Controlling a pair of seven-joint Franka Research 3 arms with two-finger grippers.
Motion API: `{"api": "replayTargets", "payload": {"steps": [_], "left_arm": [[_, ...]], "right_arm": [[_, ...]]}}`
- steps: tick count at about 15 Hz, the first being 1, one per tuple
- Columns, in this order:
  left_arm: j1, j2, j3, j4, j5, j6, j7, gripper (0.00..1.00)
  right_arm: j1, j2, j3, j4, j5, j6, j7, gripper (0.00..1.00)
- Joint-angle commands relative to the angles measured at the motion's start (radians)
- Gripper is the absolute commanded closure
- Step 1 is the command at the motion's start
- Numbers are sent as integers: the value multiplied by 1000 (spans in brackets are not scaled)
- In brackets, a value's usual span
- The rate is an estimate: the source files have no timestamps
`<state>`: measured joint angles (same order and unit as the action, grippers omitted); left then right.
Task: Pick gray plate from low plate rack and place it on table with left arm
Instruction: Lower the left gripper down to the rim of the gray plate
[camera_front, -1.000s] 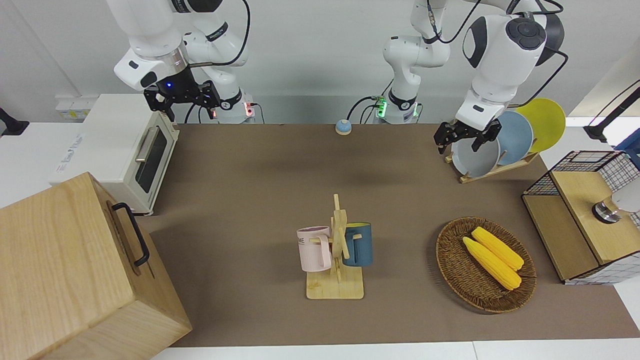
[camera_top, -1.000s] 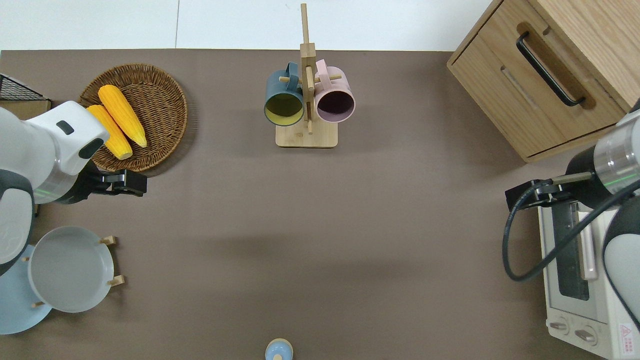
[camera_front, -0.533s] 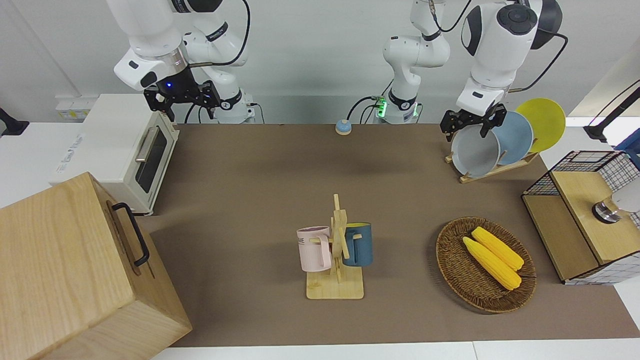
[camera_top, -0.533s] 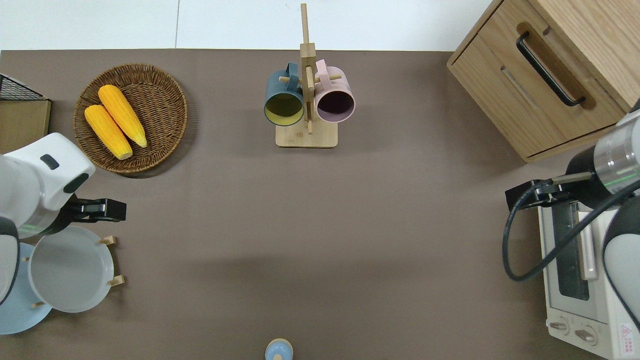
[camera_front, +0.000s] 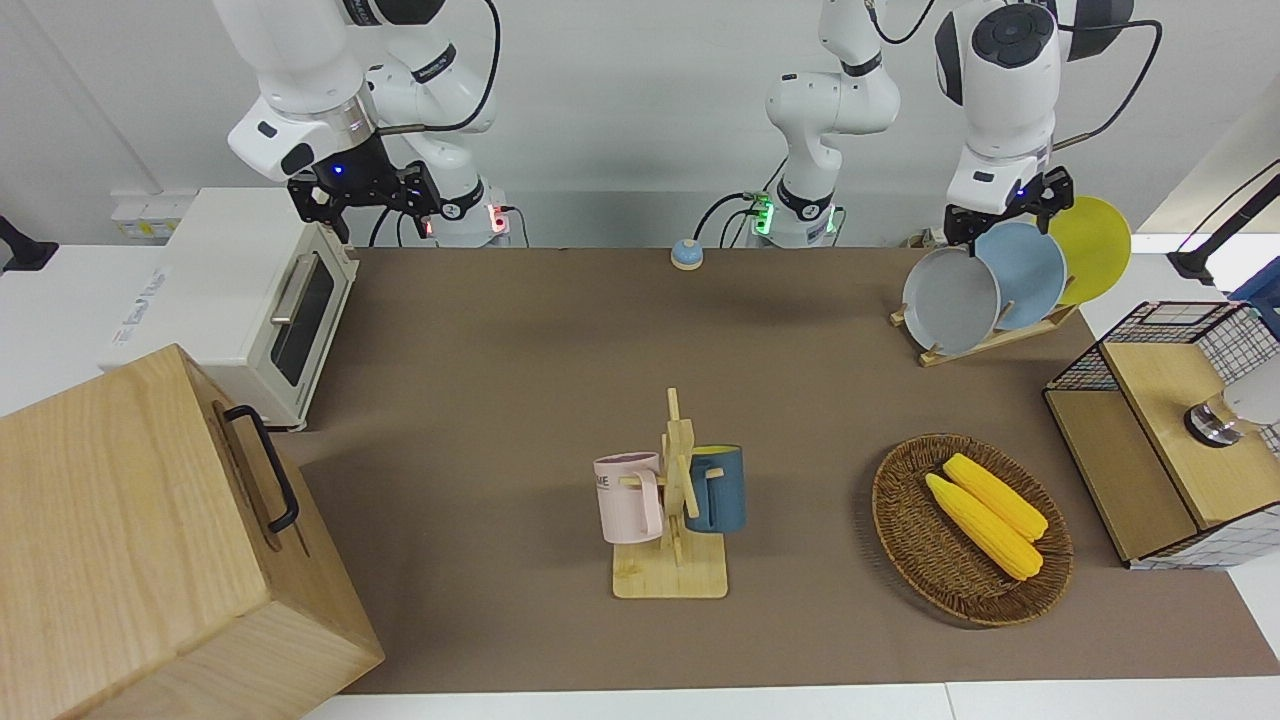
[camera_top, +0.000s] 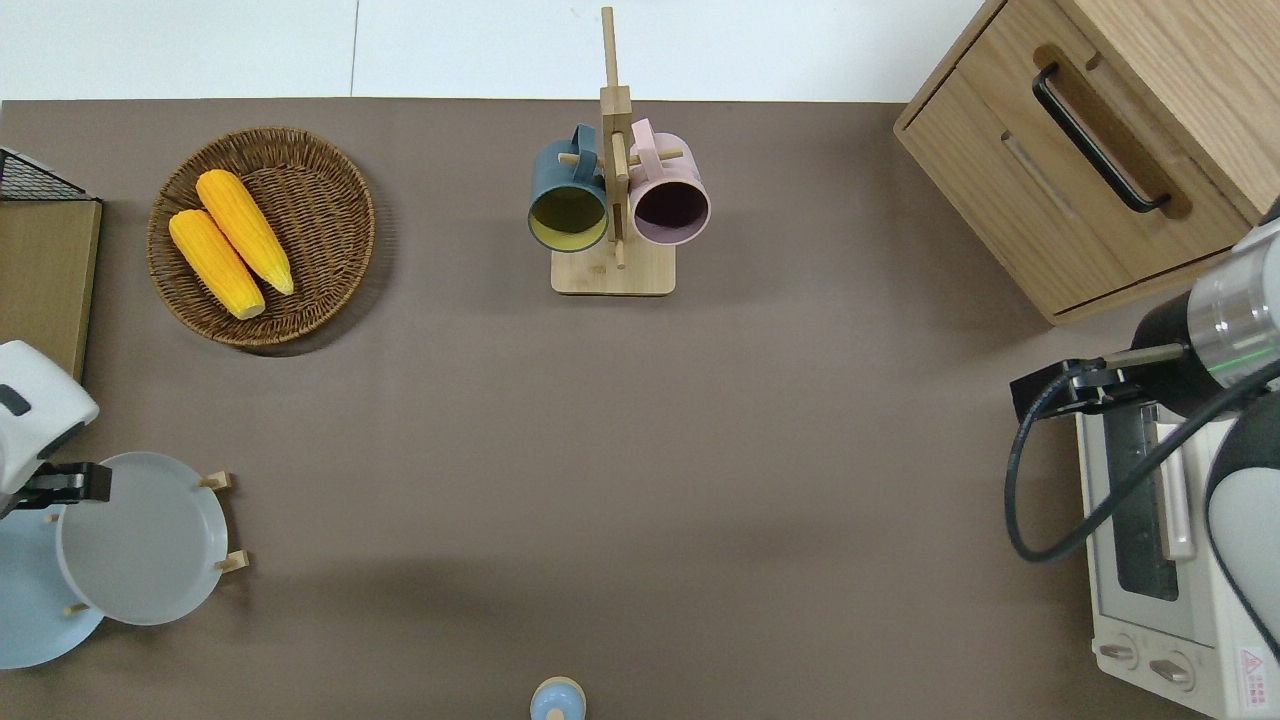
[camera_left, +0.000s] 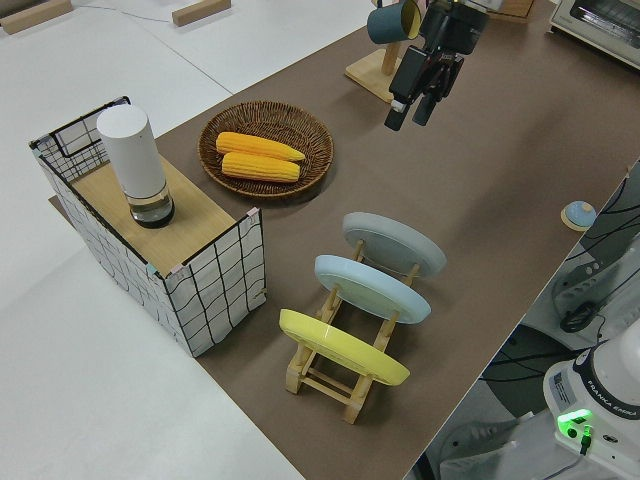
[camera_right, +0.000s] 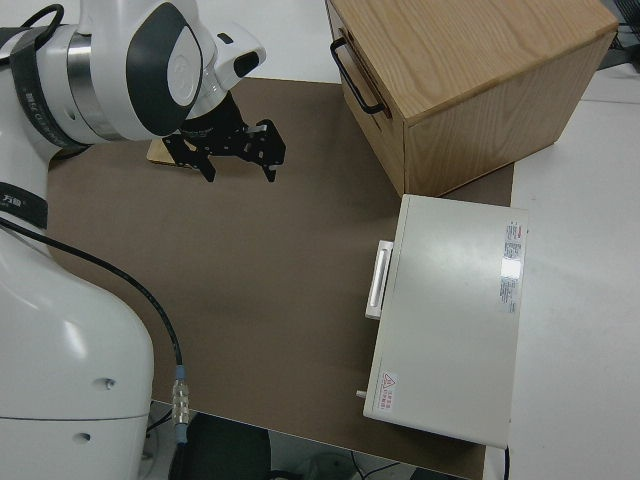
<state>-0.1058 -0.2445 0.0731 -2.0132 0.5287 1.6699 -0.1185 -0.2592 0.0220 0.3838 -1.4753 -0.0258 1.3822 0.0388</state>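
Observation:
The gray plate leans in the slot of the low plate rack farthest from the left arm's end; it also shows in the overhead view and the left side view. A light-blue plate and a yellow plate lean beside it. My left gripper is open and empty, up in the air over the rim of the gray plate, clear of it in the left side view. The brown table lies below. My right gripper is open and parked.
A wicker basket with two corn cobs lies farther from the robots than the rack. A wire-and-wood box stands at the left arm's end. A mug stand, a toaster oven, a wooden cabinet and a small bell stand elsewhere.
My left gripper has moved from over the table near the basket toward the robots and the left arm's end, and now hangs over the gray plate's rim. The plates and the right arm have not moved.

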Motion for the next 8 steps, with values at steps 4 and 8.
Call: {"api": "replayTargets", "payload": {"steps": [4, 8], "left_arm": [[43, -33, 43, -108, 68, 22, -79, 7], [34, -35, 97, -174, -14, 74, -89, 5]], "right_arm": [[-23, -2, 20, 6, -5, -11, 12, 17], [-23, -2, 20, 7, -5, -11, 12, 17]]}}
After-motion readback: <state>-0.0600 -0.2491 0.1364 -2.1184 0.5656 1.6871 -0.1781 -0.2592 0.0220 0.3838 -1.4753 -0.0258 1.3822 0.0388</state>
